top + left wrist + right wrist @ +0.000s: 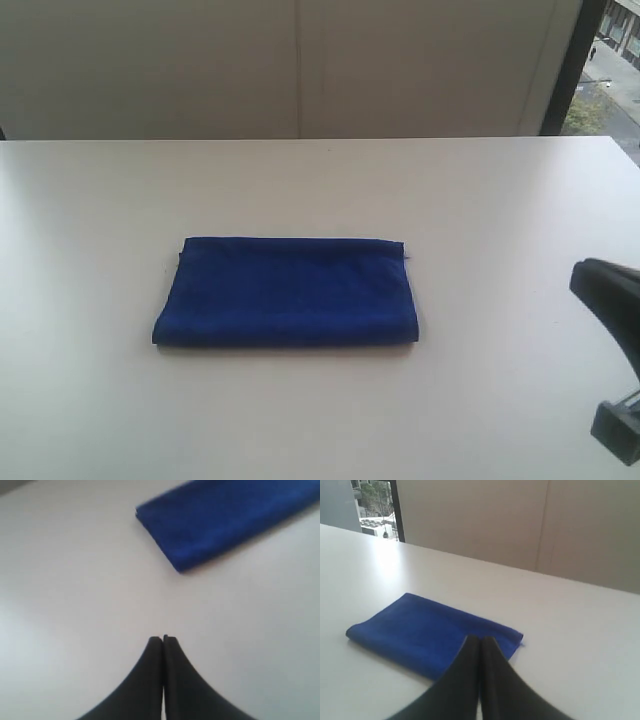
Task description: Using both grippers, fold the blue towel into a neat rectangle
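Blue towel (287, 292) lies folded into a flat, neat rectangle on table (480, 200).

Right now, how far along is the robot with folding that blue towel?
Done: the blue towel lies on the table as a flat folded rectangle. In hand: nothing; the left gripper and right gripper are shut, empty, off the cloth. Left: seemingly nothing, bar perhaps tidying one uneven corner.

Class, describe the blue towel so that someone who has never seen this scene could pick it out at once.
Start with the wide white table. Near its middle lies the blue towel, folded into a flat rectangle. It is the only cloth and the only bright colour there; the black robot arm at the right edge is hard and dark.
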